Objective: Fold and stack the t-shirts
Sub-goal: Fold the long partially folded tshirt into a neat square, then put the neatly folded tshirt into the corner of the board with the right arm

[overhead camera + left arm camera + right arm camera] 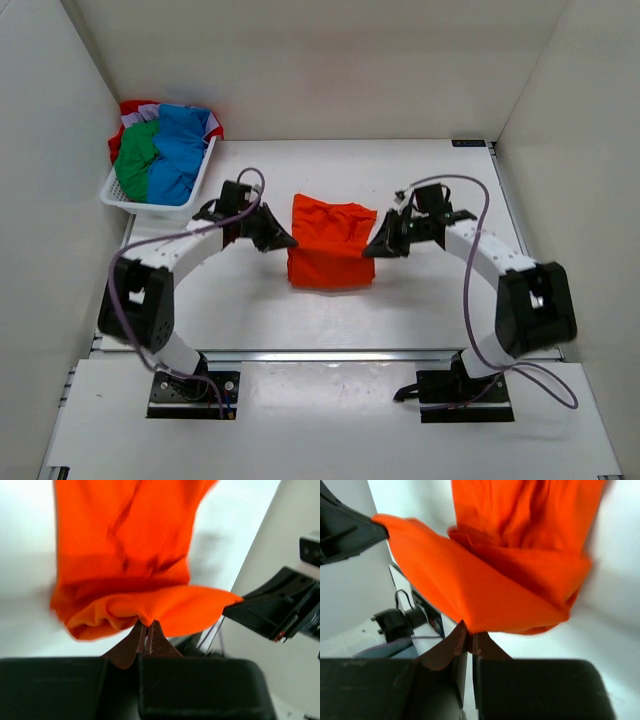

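Far to the left of the orange t-shirt (328, 250), the white basket (112, 192) holds the green t-shirt (135, 162), the blue t-shirt (182, 148), the lavender t-shirt and the red t-shirt (133, 108), all crumpled and unfolded. The left hand (285, 239) is clamped on the left end of the orange shirt's raised edge. The shirt itself hangs partly lifted at mid-bench (420, 300), its lower edge on the surface, and looks doubled over in the wrist views. The right hand (373, 247) is pinched shut on the right end of its raised edge. By my reading the task is early: the first fold is in progress, no stack exists, and at least four shirts are waiting.
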Robot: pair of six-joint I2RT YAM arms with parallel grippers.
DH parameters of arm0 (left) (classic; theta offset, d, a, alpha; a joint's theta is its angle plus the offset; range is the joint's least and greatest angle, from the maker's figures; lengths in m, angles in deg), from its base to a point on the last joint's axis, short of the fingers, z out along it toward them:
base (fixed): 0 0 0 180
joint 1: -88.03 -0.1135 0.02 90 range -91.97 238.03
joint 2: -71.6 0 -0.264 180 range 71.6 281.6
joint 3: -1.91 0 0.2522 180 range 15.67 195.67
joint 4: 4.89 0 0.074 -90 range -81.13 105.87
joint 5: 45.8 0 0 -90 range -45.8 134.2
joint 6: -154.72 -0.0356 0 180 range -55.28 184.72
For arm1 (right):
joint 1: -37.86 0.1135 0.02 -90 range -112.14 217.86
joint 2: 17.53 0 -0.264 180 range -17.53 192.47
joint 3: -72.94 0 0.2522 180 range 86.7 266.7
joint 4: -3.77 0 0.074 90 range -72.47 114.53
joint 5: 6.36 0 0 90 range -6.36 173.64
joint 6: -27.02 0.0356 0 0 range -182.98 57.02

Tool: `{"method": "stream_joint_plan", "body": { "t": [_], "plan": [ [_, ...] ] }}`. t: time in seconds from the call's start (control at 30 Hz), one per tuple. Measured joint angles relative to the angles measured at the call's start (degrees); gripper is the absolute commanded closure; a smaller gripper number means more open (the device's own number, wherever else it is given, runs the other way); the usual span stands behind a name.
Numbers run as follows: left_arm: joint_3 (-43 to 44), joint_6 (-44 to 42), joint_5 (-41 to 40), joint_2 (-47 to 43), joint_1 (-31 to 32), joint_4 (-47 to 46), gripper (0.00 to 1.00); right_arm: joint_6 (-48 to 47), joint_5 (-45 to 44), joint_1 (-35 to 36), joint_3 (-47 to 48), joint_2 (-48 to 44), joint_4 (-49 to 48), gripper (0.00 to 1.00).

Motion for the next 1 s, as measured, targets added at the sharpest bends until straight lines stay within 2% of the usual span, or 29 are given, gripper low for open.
{"method": "stream_joint_plan", "body": {
  "t": [0.13,0.2,0.23,0.27,0.3,0.33,0.37,0.4,0.47,0.57,0.67,0.8,0.97,1.0],
  "plan": [
    [16.74,-1.81,1.22,13.38,-4.33,0.5,1.0,-3.56,1.01,-3.41,18.27,14.01,1.4,1.0],
    [26.01,-2.69,1.64,20.26,-5.86,1.53,0.89,-5.2,1.11,-4.74,27.15,20.48,2.38,0.99],
    [31.39,-3.19,2.01,24.15,-6.34,2.16,0.68,-6.05,0.94,-5.27,30.97,23.45,2.71,0.87],
    [37.09,-3.8,2.43,28.28,-6.73,1.97,0.53,-6.51,0.74,-5.75,35.1,26.53,3.78,0.68],
    [42.64,-4.02,2.56,32.44,-6.99,2.23,0.48,-7.32,0.17,-6.23,39.15,29.51,4.79,0.54],
    [47.78,-4.04,2.75,36.24,-7.26,2.8,0.43,-8.17,-0.74,-6.71,42.69,32.46,5.46,0.48],
    [51.8,-4.22,2.91,39.23,-7.5,3.13,0.4,-8.9,-1.75,-7.06,45.09,34.53,6.51,0.38],
    [55.58,-4.22,3.1,42.27,-7.63,3.63,0.39,-9.57,-2.86,-7.3,47.21,36.5,7.39,0.34],
    [58.8,-4.37,3.56,45.68,-8.02,4.44,0.38,-10.62,-5.55,-7.67,48.52,38.53,8.48,0.33],
    [55.93,-4.61,4.59,46.21,-8.48,4.85,0.38,-11.54,-8.98,-7.74,47.74,38.99,10.67,0.29],
    [45.57,-4.17,5.86,42.34,-8.79,2.45,0.38,-11.85,-10.4,-7.3,43.67,37.79,9.62,0.26],
    [31.01,-2.29,7.17,34.53,-9.33,-1.36,0.37,-11.21,-10.29,-6.36,36.59,36.83,7.78,0.24],
    [16.57,0.85,8.98,20.72,-10.49,-7.72,0.37,-8.26,-8.31,-4.13,33.27,36.87,4.07,0.26],
    [14.58,1.38,9.29,18.36,-10.71,-9.29,0.37,-7.89,-8.28,-3.39,33.29,37.03,3.23,0.3]
  ]
}}
